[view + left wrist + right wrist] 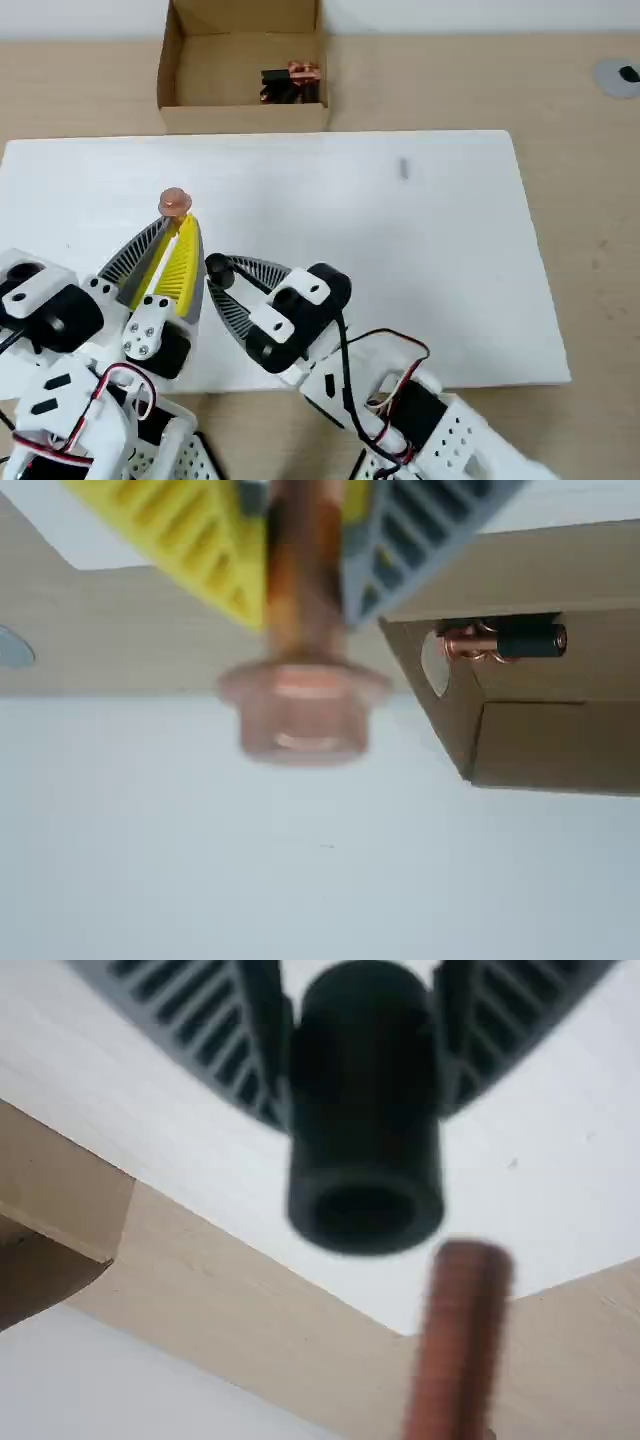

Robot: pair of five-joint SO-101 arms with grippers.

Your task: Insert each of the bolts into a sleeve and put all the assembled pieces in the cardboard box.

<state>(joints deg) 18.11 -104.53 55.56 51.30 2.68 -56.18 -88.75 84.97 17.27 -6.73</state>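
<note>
Bolt [175,202]: copper, shank clamped in left pincer [177,222], head jutting past its tips. Sleeve [217,268]: black, clamped in right pincer [222,282], bore unobstructed, near bolt but apart; likely posed for insertion. Cardboard box [180,118]: beyond both pincers, holding assembled pieces [292,84].

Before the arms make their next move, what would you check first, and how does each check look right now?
1. Bolt firmly held: ok. The left gripper clamps its shaft, with the head sticking out.
2. Sleeve firmly held: ok. The right gripper is shut on it.
3. Sleeve's hole clear: ok. The open end faces outward in the right wrist view.
4. Bolt lined up with the hole: not ok. The two are apart.
5. Room in the cardboard box: ok. The finished pieces sit in one corner.
</note>
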